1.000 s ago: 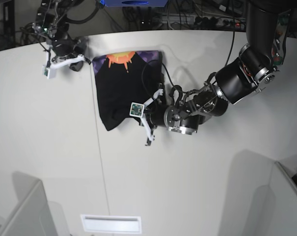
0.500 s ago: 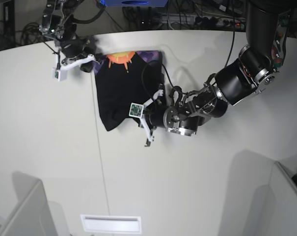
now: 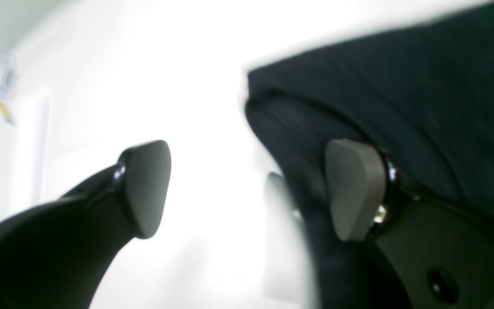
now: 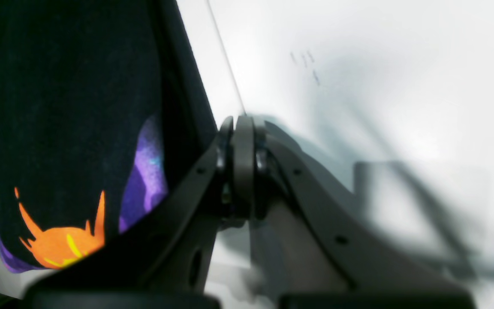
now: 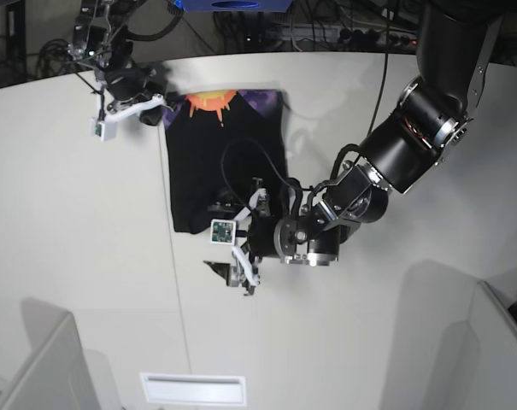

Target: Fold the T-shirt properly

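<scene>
The black T-shirt (image 5: 228, 158) lies folded into a narrow rectangle on the white table (image 5: 369, 342), its orange and purple print (image 5: 211, 101) at the far end. My left gripper (image 5: 214, 241) hangs open at the shirt's near left corner. In the left wrist view its pads (image 3: 146, 189) stand wide apart with bare table between them, and the T-shirt (image 3: 401, 98) lies behind the right pad. My right gripper (image 5: 151, 104) is shut beside the shirt's far left corner. The right wrist view shows its fingertips (image 4: 242, 141) pressed together next to the T-shirt (image 4: 71, 107), nothing seen between them.
A thin seam (image 5: 178, 282) runs across the table from the shirt toward the front. A white slot plate (image 5: 194, 389) sits at the front edge. Grey panels stand at the front left (image 5: 44, 367) and front right (image 5: 497, 342). Cables and equipment lie behind the table.
My left gripper has opened, let go of the shirt's near edge and swung toward the front left. The right gripper moved in beside the far left corner, then held still.
</scene>
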### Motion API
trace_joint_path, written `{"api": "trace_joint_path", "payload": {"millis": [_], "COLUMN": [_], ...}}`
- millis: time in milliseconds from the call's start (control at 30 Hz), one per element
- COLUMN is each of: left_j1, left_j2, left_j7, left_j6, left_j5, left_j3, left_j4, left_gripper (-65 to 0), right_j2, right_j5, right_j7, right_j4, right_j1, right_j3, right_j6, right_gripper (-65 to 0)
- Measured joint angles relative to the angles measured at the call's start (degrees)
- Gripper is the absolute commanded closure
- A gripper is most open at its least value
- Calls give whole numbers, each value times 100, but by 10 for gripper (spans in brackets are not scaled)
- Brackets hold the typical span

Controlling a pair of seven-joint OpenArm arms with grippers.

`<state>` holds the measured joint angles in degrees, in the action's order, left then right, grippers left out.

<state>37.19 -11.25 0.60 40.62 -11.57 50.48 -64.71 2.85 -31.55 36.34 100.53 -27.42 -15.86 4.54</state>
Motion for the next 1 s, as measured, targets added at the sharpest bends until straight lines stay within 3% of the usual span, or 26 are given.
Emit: {"api": "trace_joint_path", "payload": {"millis": [200, 300, 367, 467, 567, 600, 867, 1000], "left_j1": [188, 149, -15, -363, -876, -1078, -2815, -3683], "left_j2": [92, 94, 61, 13, -310, -452, -1178, -1220], "left_j7": [-22, -584, -841, -1290, -1661, -1700, -1637, -1631], "left_j6": [-7, -2, -13, -22, -26, -11, -22, -26], "left_j5": [2, 24, 380, 966, 1034, 1036, 1069, 1038], "left_j3": [-531, -1078, -1674, -2500, -2940, -3049, -3904, -4566], "left_j4": [-219, -544, -903, -1550, -2243, -2483, -3840, -4286], "left_gripper": [-543, -538, -515, -319, -20, 0, 0, 0], "right_j2": [0, 2, -9, -136, -175, -173, -179, -162], "right_j5": [-2, -2, 22, 459, 942, 1139, 1714, 1847], "right_j7": [-15, -17, 85, 162, 122, 114, 146, -251], "right_j4": [0, 0, 90, 461, 813, 907, 1261, 1340], "right_j1": [-13, -17, -39, -190, -173, -153, -227, -511], "right_j3": [0, 0, -9, 9, -26, -26, -7, 0], "right_j6": [0, 0, 0, -61, -55, -44, 4, 79], "right_gripper": [0, 0, 0, 0, 0, 0, 0, 0]}}
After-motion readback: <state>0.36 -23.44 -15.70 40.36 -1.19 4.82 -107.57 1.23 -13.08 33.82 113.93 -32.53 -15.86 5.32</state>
